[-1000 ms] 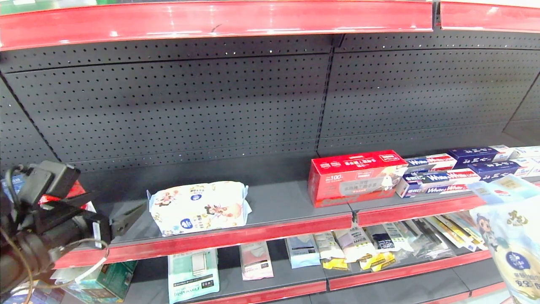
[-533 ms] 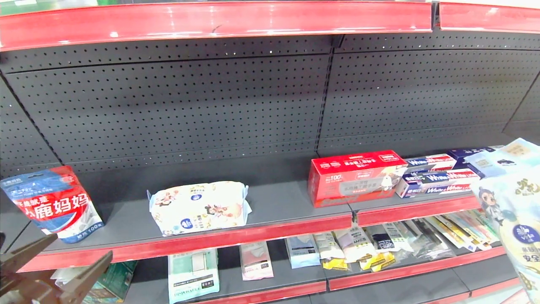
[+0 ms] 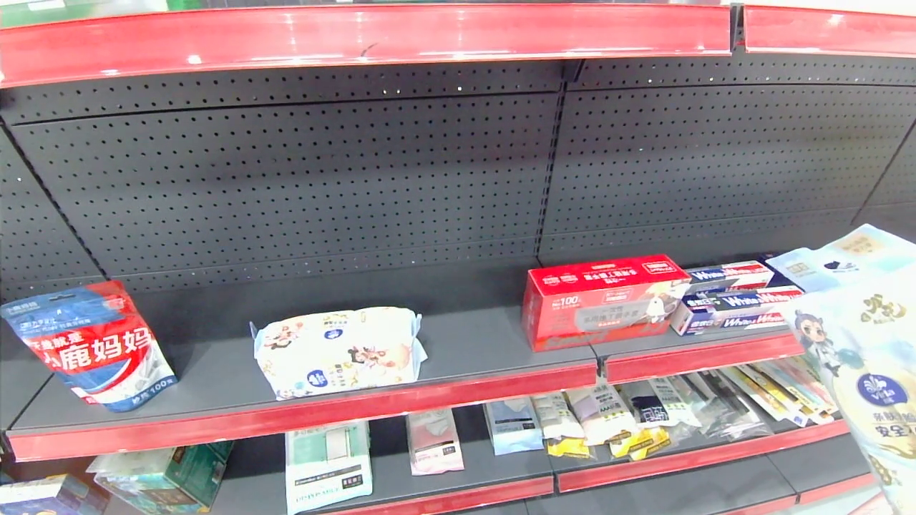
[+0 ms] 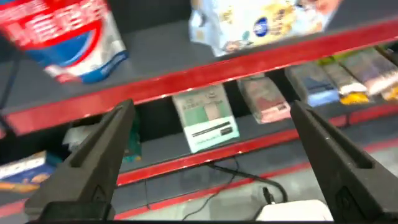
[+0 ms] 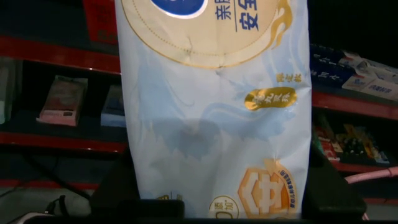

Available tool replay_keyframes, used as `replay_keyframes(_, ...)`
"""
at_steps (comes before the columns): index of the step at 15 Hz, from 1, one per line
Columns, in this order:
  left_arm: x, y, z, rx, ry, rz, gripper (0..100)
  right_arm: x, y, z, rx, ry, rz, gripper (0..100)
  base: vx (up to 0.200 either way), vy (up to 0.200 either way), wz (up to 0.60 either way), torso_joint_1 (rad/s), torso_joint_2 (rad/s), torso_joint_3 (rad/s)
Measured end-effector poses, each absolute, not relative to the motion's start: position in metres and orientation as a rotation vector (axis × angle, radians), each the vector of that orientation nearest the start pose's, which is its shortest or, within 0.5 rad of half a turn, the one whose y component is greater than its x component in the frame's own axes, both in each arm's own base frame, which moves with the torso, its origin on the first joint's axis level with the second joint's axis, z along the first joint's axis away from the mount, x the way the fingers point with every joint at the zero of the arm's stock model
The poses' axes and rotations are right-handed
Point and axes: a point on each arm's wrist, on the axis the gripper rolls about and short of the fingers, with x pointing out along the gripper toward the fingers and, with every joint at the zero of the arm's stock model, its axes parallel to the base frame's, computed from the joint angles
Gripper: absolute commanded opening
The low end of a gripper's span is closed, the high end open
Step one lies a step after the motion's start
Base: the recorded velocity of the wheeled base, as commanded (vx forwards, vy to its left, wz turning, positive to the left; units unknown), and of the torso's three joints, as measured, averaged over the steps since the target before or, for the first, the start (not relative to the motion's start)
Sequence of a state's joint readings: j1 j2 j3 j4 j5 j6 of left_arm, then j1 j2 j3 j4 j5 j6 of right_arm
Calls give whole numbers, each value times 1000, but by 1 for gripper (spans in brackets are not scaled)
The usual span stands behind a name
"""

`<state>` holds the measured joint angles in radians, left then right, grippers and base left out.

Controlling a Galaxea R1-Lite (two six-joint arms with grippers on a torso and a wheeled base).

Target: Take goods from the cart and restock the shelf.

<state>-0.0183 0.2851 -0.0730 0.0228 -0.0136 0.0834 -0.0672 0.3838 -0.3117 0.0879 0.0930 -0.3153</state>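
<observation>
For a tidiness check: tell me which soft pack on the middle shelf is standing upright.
The blue and red pouch at the shelf's left end. It stands on its base, while the white cartoon-printed pack to its right lies flat.

Ahead of the left claw (image 4: 211,107) stands a black perforated-metal shelving unit (image 3: 322,179) with glossy red edge strips (image 3: 308,411); grey floor (image 4: 186,186) lies below it.

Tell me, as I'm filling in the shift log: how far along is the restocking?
Done: a blue-and-red plastic stand-up pouch stands on the dark metal shelf with red edge, and the left claw is open and empty. In hand: the right claw grips a pale blue plastic bag with a cartoon figure, held in front of the shelf. Left: setting that bag on the shelf.
</observation>
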Motion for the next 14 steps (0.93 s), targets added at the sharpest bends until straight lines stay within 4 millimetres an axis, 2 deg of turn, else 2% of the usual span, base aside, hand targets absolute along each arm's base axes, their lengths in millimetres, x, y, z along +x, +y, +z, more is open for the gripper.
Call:
replay_keyframes(4,-16,2,87,1,119,51,100,3,2,163,-307,142,55,0,0,0,0,0,0,0)
replay_keyframes(10,-25,3,83,-29,6,125,100,4,2,164,-307,145,56,0,0,0,0,0,0,0)
replay_keyframes(14,-26,3,83,-34,-7,100,100,4,2,163,-306,148,59,0,0,0,600,2,-1,2)
